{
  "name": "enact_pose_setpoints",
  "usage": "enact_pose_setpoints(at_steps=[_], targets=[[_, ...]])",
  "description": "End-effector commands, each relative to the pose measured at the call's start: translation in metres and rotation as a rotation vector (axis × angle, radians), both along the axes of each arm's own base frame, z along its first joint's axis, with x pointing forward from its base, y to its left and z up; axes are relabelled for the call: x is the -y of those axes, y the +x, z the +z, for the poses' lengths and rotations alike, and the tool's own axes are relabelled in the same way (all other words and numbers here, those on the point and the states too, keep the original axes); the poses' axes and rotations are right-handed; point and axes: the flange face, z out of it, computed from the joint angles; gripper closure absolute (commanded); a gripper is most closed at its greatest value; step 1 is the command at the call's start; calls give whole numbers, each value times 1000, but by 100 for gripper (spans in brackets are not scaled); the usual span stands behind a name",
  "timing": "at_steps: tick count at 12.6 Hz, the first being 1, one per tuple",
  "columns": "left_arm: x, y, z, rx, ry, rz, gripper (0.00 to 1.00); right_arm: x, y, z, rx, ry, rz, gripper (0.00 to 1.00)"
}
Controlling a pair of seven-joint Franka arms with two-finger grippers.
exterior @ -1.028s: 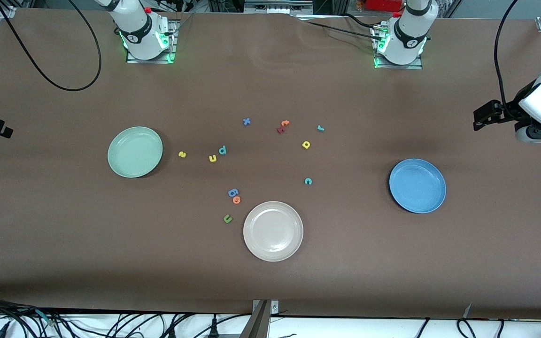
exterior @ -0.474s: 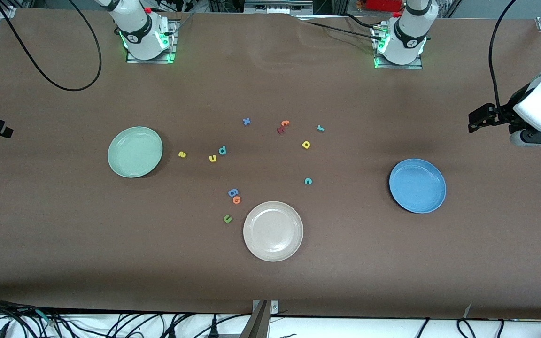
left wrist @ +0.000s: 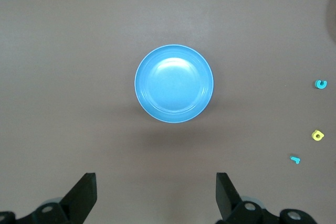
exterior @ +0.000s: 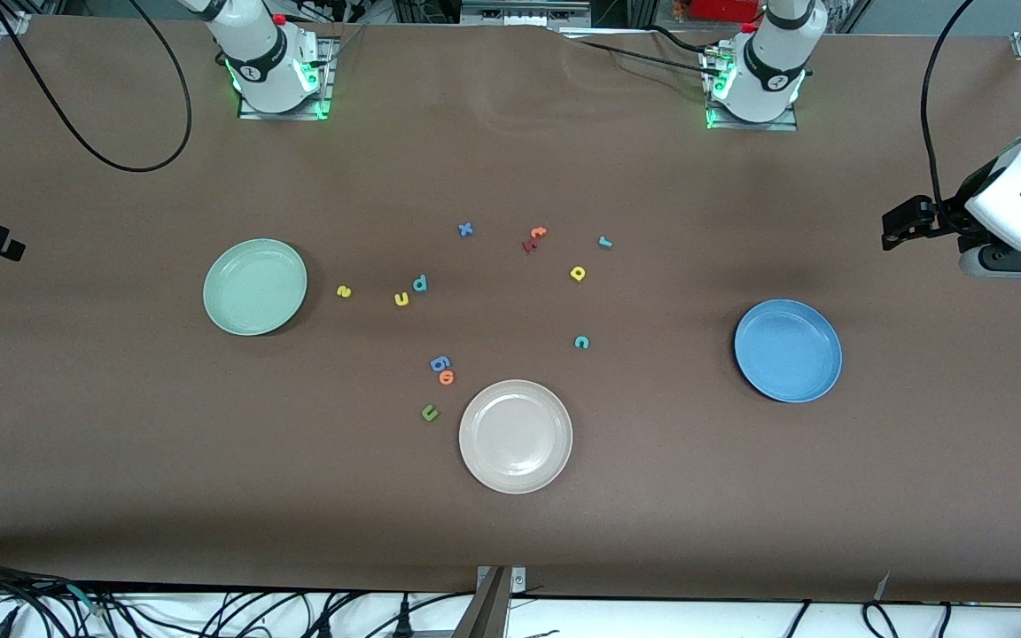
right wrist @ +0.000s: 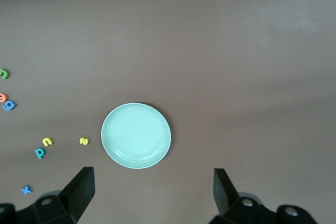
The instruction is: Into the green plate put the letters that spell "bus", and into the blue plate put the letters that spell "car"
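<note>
Nothing has been sorted yet: both target plates are bare and all the foam letters lie loose on the table point(exterior: 120, 461). Taking the beige plate point(exterior: 516, 437) as the landmark, the green plate point(exterior: 254, 286) sits farther from the front camera than it, toward the right arm's end, and the blue plate point(exterior: 788, 350) sits toward the left arm's end, so each arm has its own target close by.

The "bus" letters, yellow s point(exterior: 344, 291), yellow u point(exterior: 401, 299) and teal b point(exterior: 420, 283), lie in a row farther from the camera than the beige plate, on the green plate's side. The "car" letters, teal c point(exterior: 581, 342), yellow a point(exterior: 578, 273) and teal r point(exterior: 604, 241), lie scattered on the blue plate's side.

The left pincer point(left wrist: 156, 192) hangs high over the table near the blue plate, fingers spread wide and empty. The right pincer point(right wrist: 152, 192) does likewise by the green plate, also wide apart, holding nothing. Both look staged for a first pick.
</note>
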Motion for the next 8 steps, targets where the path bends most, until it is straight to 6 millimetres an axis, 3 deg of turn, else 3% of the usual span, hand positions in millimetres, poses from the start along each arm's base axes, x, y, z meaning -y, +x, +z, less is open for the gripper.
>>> enact_pose_setpoints(at_steps=[1, 8], targets=[[-1, 0, 1, -7, -14, 4, 0, -2, -2, 0, 2, 1, -4, 0], [-5, 1, -2, -14, -14, 12, 0, -2, -2, 0, 2, 1, -4, 0]])
